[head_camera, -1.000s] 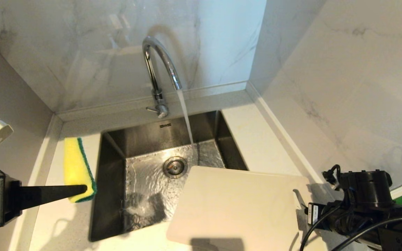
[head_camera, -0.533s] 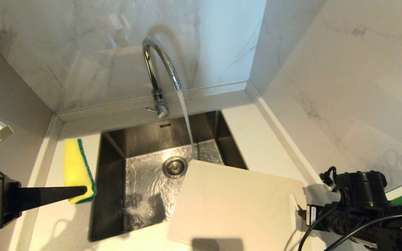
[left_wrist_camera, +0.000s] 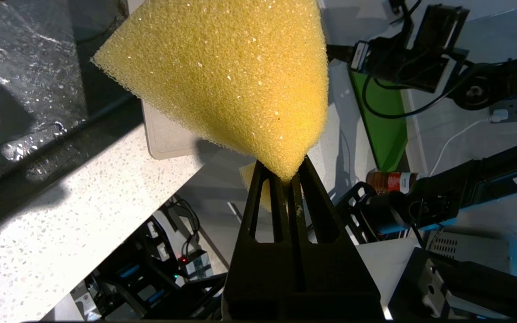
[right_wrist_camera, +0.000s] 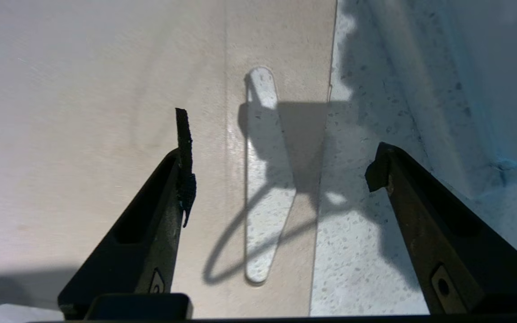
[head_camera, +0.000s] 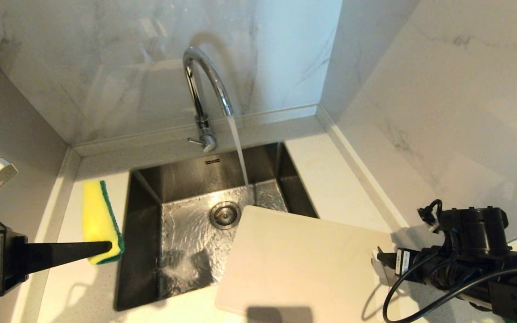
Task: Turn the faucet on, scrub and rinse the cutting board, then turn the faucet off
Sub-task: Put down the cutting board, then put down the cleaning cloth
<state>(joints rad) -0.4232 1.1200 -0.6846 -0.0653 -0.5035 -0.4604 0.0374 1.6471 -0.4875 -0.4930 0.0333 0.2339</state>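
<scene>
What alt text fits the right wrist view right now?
The open right claw hovers over the slot-handle end of the cutting board, holding nothing. The board's edge lies on the speckled countertop, beside the wall.

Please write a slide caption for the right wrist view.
Open right gripper above the cutting board slot handle.

The chrome faucet (head_camera: 207, 96) runs; the beige cutting board (head_camera: 299, 264) lies flat, overhanging the sink's near-right corner.

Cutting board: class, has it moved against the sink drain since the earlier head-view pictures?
Yes. The cutting board has slid toward the back wall; its far corner now lies level with the sink drain.
</scene>
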